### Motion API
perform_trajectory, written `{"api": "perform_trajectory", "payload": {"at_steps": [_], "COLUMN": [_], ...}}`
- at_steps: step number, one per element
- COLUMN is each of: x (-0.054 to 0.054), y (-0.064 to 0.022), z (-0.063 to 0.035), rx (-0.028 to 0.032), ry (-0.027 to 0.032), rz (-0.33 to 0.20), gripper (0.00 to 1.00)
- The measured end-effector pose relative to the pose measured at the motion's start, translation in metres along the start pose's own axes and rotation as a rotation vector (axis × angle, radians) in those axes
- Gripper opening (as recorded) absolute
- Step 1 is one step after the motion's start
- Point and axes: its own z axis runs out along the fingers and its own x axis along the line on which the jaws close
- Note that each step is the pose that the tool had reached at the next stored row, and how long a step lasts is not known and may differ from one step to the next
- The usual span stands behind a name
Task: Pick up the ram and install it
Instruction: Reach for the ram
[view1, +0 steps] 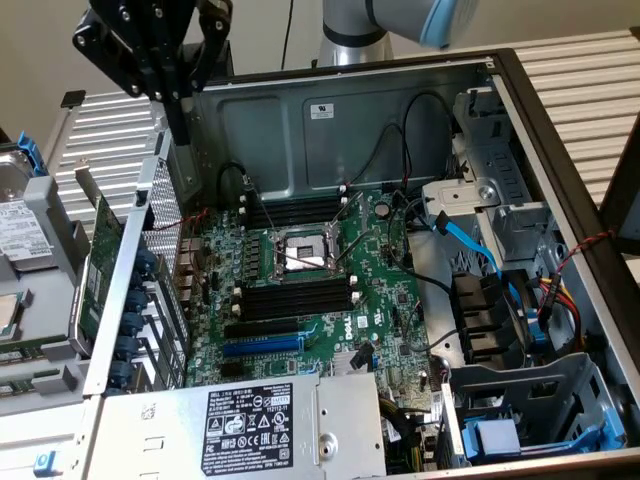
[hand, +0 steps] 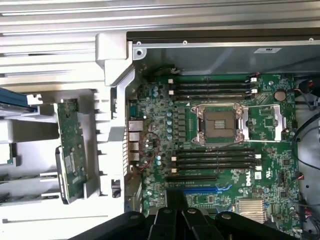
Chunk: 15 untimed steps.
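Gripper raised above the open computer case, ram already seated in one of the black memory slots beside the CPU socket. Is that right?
Not the ram part. The wrist view shows the black memory slots beside the CPU socket all empty; the ram sits outside the open computer case, in the grey holder on the left. The gripper is indeed raised above the case.

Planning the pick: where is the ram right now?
The ram sits outside the computer case, on the exterior view's left, in the grey holder beyond the upright green card.
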Motion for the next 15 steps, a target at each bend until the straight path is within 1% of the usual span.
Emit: {"api": "perform_trajectory", "payload": {"at_steps": [15], "x": [0.067], "y": [-0.0106], "z": [-0.0018], "rx": [0.0000], "ry": [0.0001], "rz": [0.000], "gripper": [0.11]}}
